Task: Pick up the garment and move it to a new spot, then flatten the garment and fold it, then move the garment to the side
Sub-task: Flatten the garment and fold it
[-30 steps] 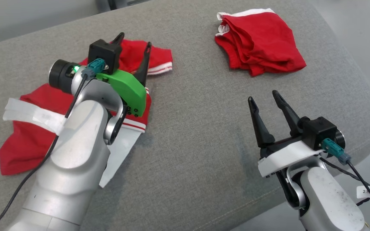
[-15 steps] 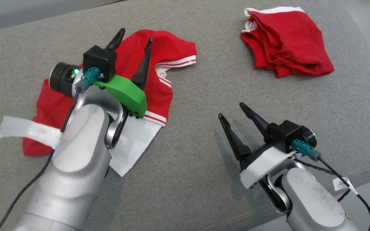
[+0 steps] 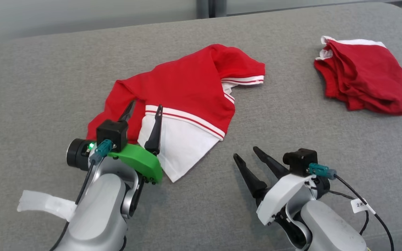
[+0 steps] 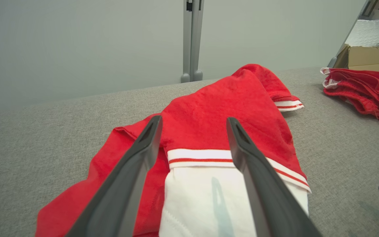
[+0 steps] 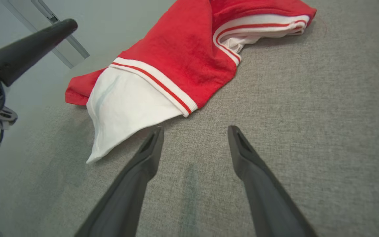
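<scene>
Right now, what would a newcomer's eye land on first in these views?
A crumpled red shirt with white striped trim lies on the grey cushion, its white panel toward the robot. The open left hand hangs over its near edge, and the open right hand hovers over bare fabric beside it. A second red garment, bunched up, sits at the far right.

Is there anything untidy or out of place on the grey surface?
The red fabric garment with white striped trim lies crumpled on the grey cushion: a white panel pokes out near the open left claw.
</scene>
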